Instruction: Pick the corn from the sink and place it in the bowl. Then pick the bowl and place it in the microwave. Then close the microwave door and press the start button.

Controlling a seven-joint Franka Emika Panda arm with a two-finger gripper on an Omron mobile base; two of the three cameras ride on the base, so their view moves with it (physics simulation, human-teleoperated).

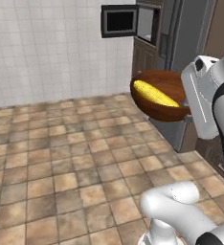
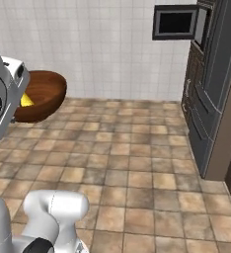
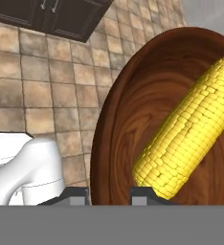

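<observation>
Reddish-brown wood forms the bowl (image 1: 157, 95), which is held in the air above the tiled floor (image 1: 61, 158) by the gripper (image 3: 109, 194), its jaws clamped on the bowl's rim, one finger (image 3: 145, 194) inside and one outside. Yellow corn (image 1: 154, 93) is seen lying inside the bowl, its blunt end close to the inner finger. High on the far side, the microwave (image 2: 201, 24) is set in dark cabinetry, and its door (image 2: 175, 22) is swung open toward the white wall.
</observation>
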